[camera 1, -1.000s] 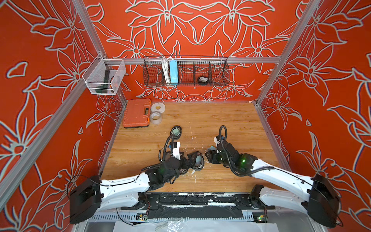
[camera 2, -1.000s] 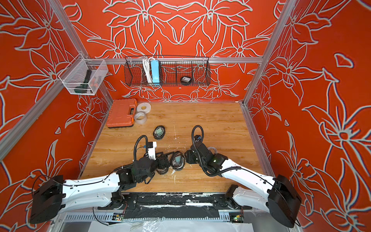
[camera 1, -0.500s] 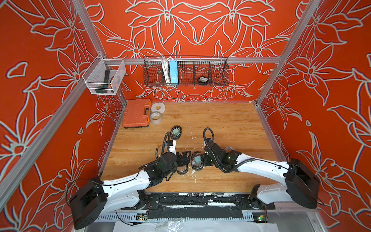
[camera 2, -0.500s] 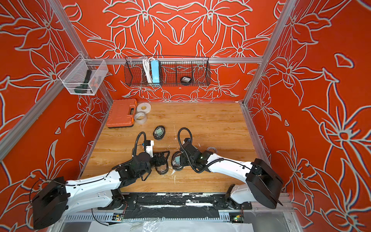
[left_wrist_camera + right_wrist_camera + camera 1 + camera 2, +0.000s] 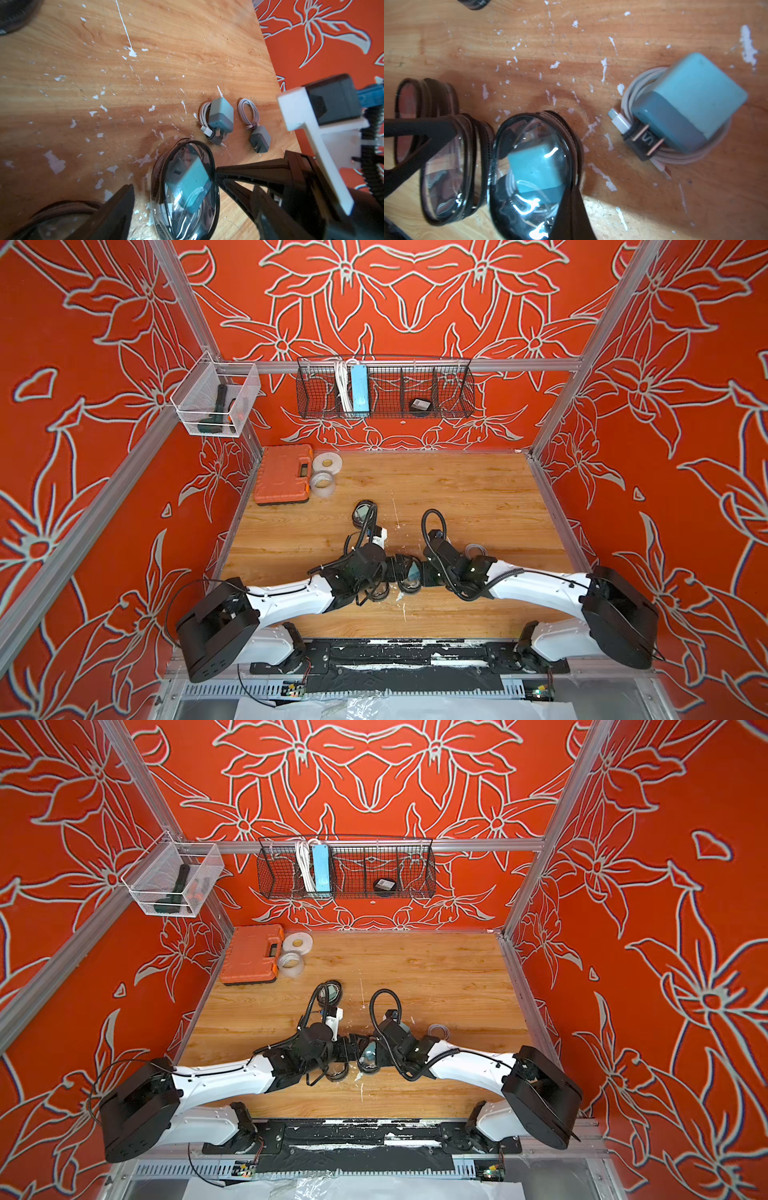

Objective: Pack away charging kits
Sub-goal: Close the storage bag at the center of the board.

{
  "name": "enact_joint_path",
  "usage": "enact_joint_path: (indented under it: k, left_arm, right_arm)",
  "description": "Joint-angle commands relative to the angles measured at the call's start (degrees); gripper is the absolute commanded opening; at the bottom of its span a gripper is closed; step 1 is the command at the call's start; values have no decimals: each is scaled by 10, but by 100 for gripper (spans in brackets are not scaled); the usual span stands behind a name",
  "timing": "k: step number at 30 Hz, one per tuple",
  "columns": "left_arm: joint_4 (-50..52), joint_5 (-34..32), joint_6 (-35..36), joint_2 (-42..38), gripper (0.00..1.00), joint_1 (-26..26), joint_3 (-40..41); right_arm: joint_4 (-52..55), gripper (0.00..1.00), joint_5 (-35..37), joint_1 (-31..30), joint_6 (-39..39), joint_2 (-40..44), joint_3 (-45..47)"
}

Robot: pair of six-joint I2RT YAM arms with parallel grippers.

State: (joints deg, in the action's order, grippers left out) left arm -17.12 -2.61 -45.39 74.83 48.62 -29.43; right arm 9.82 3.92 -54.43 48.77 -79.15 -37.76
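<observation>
Jaws: R gripper (image 5: 569, 193) clenched on rim of clear oval black-rimmed case (image 5: 537, 116); L gripper (image 5: 395, 567) spread beside it, gripping nothing. One kit, teal cube plug (image 5: 536, 166) + white coiled cable (image 5: 511, 185), inside that case, 6 o'clock on wood-grain table (image 5: 457, 489). Two loose charging kits (image 5: 220, 118) at its 3 o'clock, unpacked; 4th in closed case further back, left of centre. Est. under half done. Room: 12 o'clock half bare; orange plastic toolbox (image 5: 284, 472) at 11; arms crowd centre.
</observation>
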Motion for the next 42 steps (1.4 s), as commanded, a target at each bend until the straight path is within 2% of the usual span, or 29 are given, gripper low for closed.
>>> enact_joint_path:
  k: [1,6,11,24,28,34,39,42]
  left_arm:
    - [29,18,-4,15,84,-3,-19]
    - [22,47,-17,51,84,-3,-29]
    - [18,79,-15,100,74,-3,-50]
    - [-1,134,-22,151,62,-3,-62]
    - [2,128,-26,146,65,-3,-61]
    - [17,107,-28,131,77,-3,-67]
    - [17,110,-31,137,79,-3,-74]
    - [1,124,-33,152,76,-3,-76]
  right_arm:
    - [3,0,27,-1,13,8,18]
    - [-11,0,24,-1,13,9,25]
    - [-20,0,22,-1,13,1,26]
    - [-32,0,30,0,17,-11,31]
    - [-38,0,33,5,26,-11,45]
    - [-57,0,40,8,30,5,73]
    - [-59,0,39,10,24,25,82]
    - [-60,0,39,10,21,30,82]
